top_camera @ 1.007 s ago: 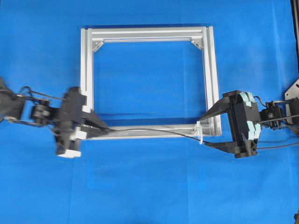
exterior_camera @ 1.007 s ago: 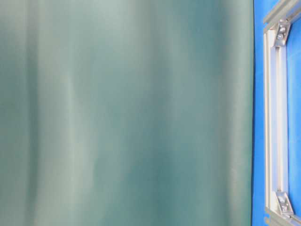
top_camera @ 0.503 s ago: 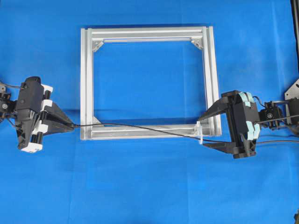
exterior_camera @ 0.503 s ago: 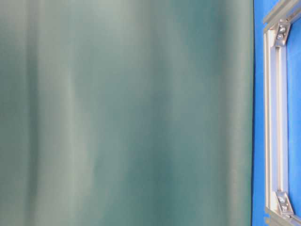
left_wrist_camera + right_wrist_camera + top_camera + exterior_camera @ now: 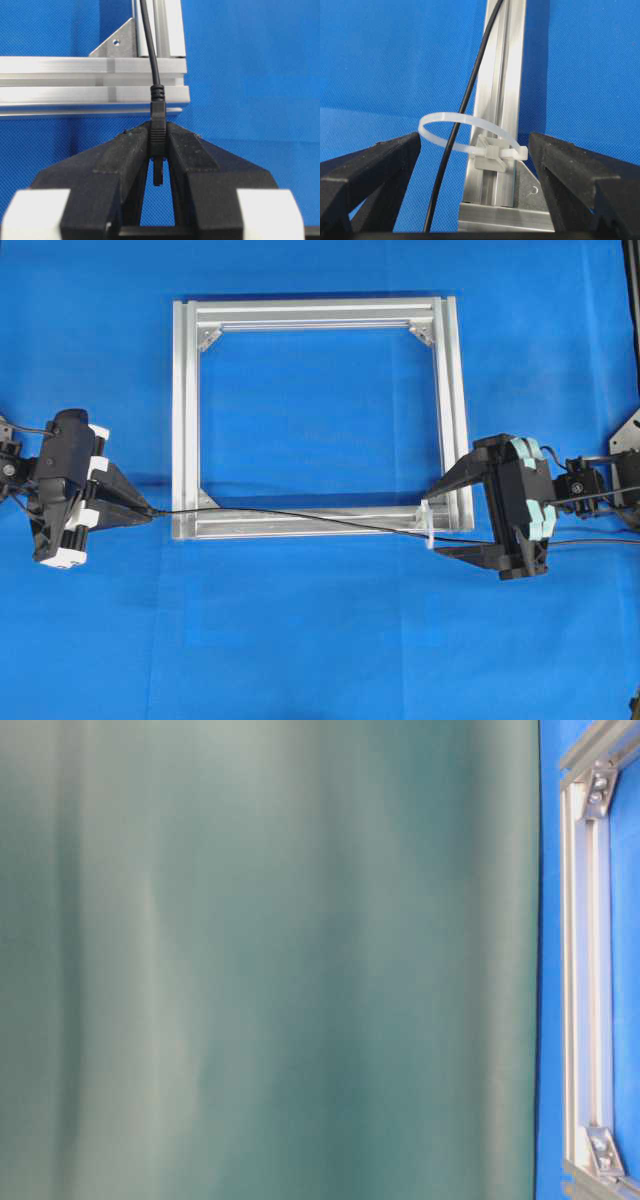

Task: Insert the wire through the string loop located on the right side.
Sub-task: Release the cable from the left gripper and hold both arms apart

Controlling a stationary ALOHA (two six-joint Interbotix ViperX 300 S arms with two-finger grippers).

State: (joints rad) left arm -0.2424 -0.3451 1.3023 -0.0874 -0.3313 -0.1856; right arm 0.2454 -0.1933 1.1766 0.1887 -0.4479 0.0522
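Wire [image 5: 154, 75] plug pinched in left hand [image 5: 158, 145], threaded through string loop [image 5: 470, 132]

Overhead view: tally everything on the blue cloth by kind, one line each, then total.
Grippers: 2, left gripper and right gripper
Aluminium frame: 1
Wire: 1
String loop: 1
Total: 5

The wire [image 5: 300, 517] runs along the frame's [image 5: 320, 312] lower rail, from the left gripper [image 5: 150, 511] at centre-left through, apparently, the string loop [image 5: 428, 525] at lower right
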